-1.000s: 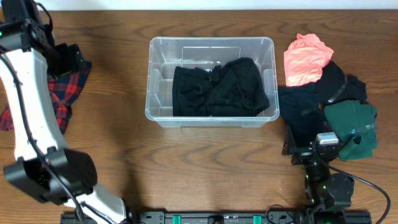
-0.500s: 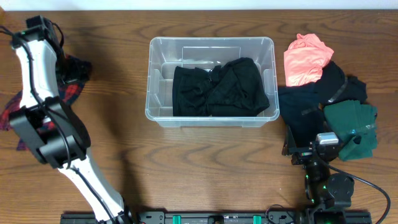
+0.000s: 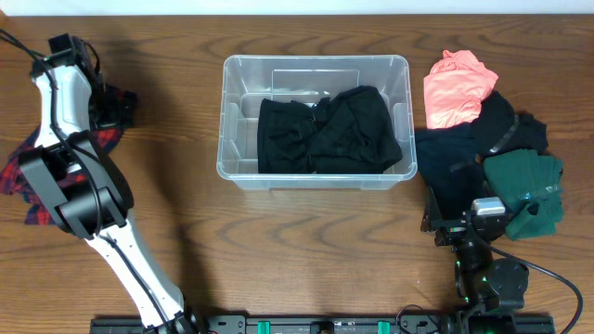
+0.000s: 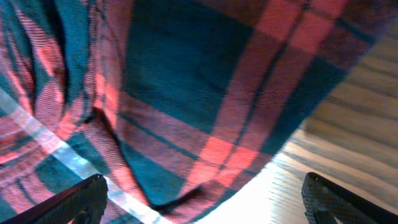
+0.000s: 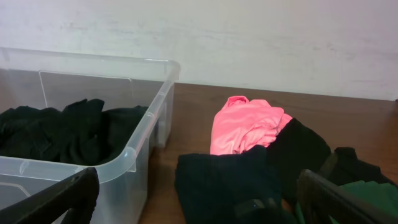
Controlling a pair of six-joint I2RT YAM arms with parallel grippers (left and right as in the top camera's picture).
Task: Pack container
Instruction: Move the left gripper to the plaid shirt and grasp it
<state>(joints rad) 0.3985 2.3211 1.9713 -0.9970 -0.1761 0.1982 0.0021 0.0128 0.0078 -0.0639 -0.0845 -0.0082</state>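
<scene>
The container (image 3: 316, 61) sits at upper centre of the overhead view with black clothes (image 3: 325, 130) inside, while the left gripper (image 4: 217, 198), jaws wide, hovers over the plaid shirt (image 4: 186, 106) at upper left and should sink onto a thick fold before closing.

Bright, even light fell from above on the table (image 3: 306, 232), with soft shadows beside the left arm (image 3: 60, 102). Faint glare lined the container (image 3: 314, 61) rim. Close ahead of the left gripper (image 4: 214, 202), the plaid cloth (image 4: 186, 81) was blurred, and the table between its fingers (image 4: 81, 199) glared pale. Ahead of the right gripper (image 5: 196, 193) the view was sharp; its own fingers (image 5: 56, 200) sat dark and unfocused.
</scene>
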